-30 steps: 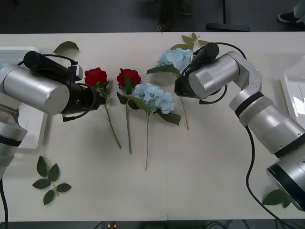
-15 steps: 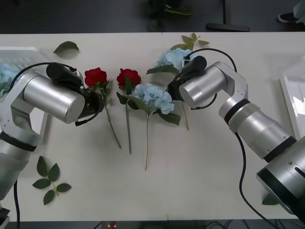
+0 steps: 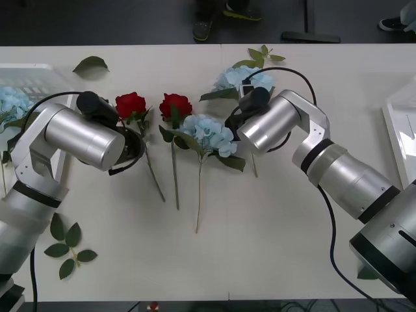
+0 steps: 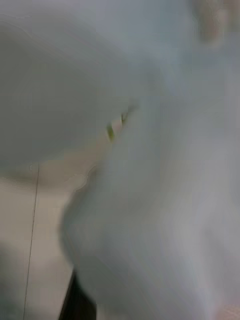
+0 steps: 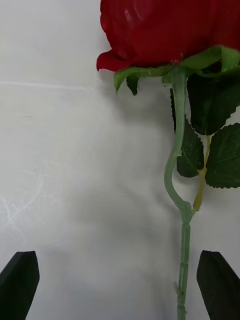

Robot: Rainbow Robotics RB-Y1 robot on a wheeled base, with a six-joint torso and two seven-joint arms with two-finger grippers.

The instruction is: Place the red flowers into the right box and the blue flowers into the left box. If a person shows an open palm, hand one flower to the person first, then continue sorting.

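Right box (image 3: 398,123) cut by frame edge.

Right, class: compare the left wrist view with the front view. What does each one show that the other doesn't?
Only the left wrist view shows the left tool, open, its black fingertips straddling a rose stem. Only the front view shows the second red rose, two blue flowers on the table, another in the left box, and both arms. Both show the red rose nearest the left arm.
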